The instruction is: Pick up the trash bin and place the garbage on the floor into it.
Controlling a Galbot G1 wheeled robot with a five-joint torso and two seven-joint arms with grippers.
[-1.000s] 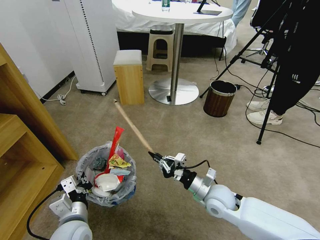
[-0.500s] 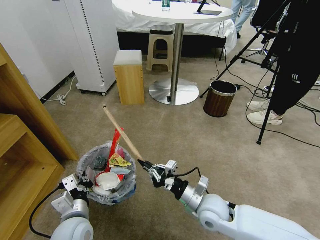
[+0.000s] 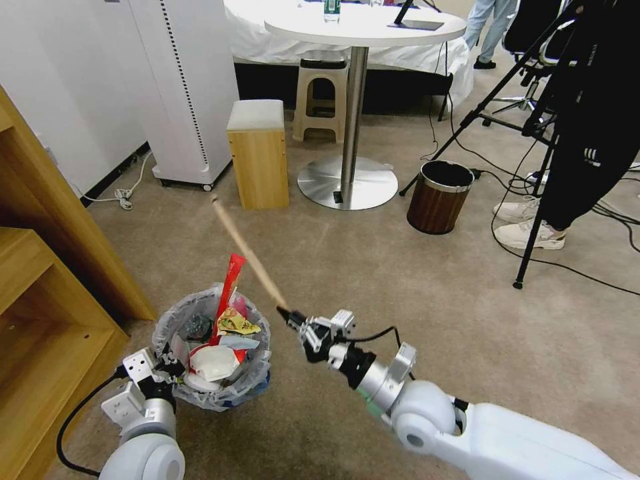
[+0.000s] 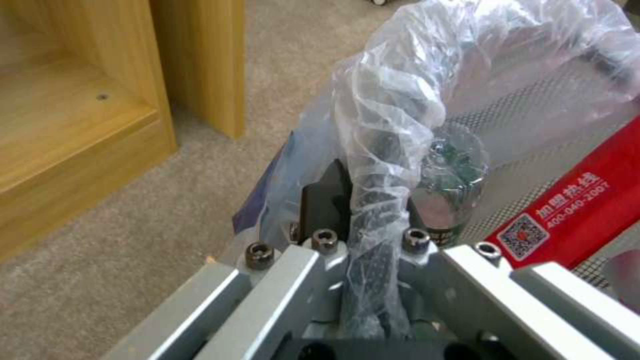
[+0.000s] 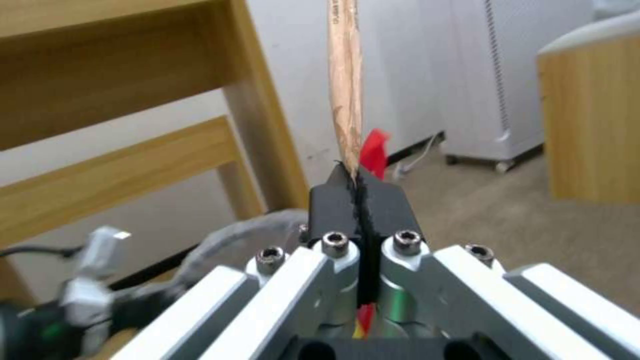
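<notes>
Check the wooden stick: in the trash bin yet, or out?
Out. The right claw is shut on the wooden stick, holding it in the air beside the trash bin, whose rim the left claw grips.

You are swinging the right gripper in toward the trash bin: a second ago it was hovering farther out over the floor, and now it is sitting nearer the bin's rim on the robot's right side, a little higher than half a second ago. The wooden stick pinched in its jaws is coming along with it; its far tip is moving toward the robot's left and rising, and the shaft is now crossing close past the red wrapper standing in the bin.
</notes>
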